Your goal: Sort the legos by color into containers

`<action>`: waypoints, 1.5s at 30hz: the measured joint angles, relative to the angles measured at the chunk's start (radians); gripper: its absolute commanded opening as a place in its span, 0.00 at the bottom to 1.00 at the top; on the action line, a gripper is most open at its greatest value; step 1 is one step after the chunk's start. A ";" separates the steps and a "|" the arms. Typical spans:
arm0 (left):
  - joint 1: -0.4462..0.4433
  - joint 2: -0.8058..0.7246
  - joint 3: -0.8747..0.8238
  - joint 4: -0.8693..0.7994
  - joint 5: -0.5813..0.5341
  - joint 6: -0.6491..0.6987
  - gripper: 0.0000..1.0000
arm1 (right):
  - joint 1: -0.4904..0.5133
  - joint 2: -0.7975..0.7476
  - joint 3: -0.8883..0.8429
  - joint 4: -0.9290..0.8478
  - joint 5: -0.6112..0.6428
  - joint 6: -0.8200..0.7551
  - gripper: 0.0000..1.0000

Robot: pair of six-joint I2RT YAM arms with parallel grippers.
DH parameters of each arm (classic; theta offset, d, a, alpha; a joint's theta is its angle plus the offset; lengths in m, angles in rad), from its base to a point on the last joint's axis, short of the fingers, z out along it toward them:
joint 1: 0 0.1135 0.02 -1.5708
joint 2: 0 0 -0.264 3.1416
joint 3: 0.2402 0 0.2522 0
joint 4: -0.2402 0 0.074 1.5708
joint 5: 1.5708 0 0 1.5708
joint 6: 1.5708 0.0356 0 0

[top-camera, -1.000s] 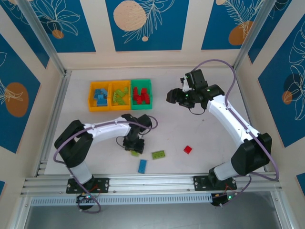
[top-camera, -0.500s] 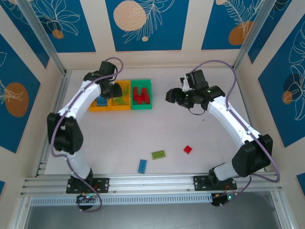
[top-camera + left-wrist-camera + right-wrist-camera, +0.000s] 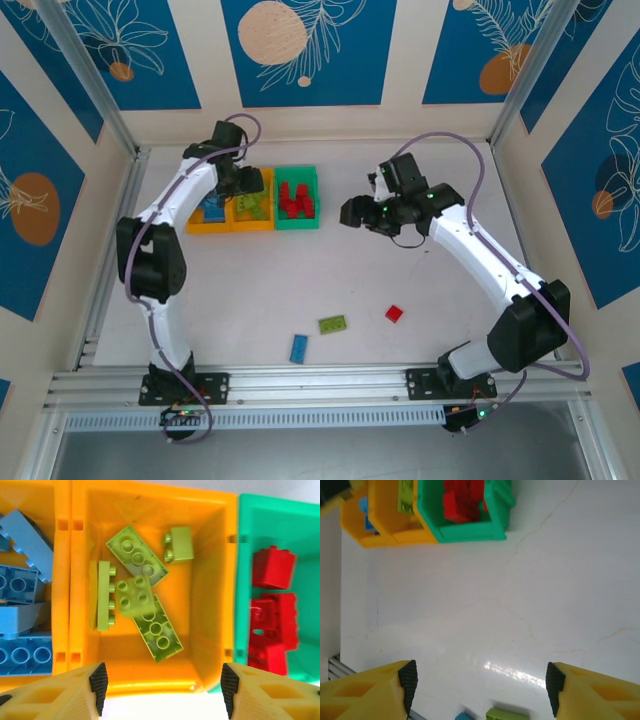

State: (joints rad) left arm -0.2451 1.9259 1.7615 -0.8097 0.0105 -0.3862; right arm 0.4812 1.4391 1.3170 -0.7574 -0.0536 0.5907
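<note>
Three small open-topped rectangular bins of glossy moulded plastic are sitting in a row, walls touching, toward the far left of the matte white table (image 3: 380,270).

- Left orange-yellow bin (image 3: 207,229) is holding blue studded bricks (image 3: 20,585). At least four are showing in the left wrist view, cut by the frame edge.
- Middle orange-yellow bin (image 3: 210,585) is holding five lime green studded bricks (image 3: 134,596): two oblong, one square, one small one tipped on its side, and one thin one standing on edge by the left wall.
- Green bin (image 3: 243,595) is holding red blocky bricks (image 3: 272,570), piled together; I cannot tell the count.

Left gripper (image 3: 164,687) is hovering above the middle bin, its ribbed black pads (image 3: 98,682) wide apart and gripping nothing. Right gripper (image 3: 352,212) is hanging over bare table to the right of the green bin, jaws likewise parted wide with nothing between them.

Three loose bricks are lying near the table's front edge, well apart from the bins: one lime green oblong brick (image 3: 333,323), one blue oblong brick (image 3: 299,348) and one red square brick (image 3: 394,313).
</note>
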 measured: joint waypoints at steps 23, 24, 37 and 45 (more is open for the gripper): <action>-0.015 -0.883 -0.718 0.223 0.320 0.568 1.00 | 0.594 0.276 -0.185 -0.138 0.255 0.218 0.97; -0.015 -0.904 -0.735 0.217 0.332 0.595 1.00 | 0.600 0.299 -0.184 -0.143 0.264 0.217 0.97; -0.017 -1.037 -0.795 0.134 0.474 0.884 1.00 | 0.571 0.343 -0.189 -0.093 0.282 0.206 0.74; -0.020 -1.053 -0.817 0.088 0.500 0.963 1.00 | 0.544 0.314 -0.198 -0.081 0.278 0.220 0.54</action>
State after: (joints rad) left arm -0.2649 0.8730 0.9447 -0.7219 0.5106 0.5766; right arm 1.0252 1.7531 1.1187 -0.8383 0.2241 0.8112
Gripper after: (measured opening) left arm 0.998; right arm 0.568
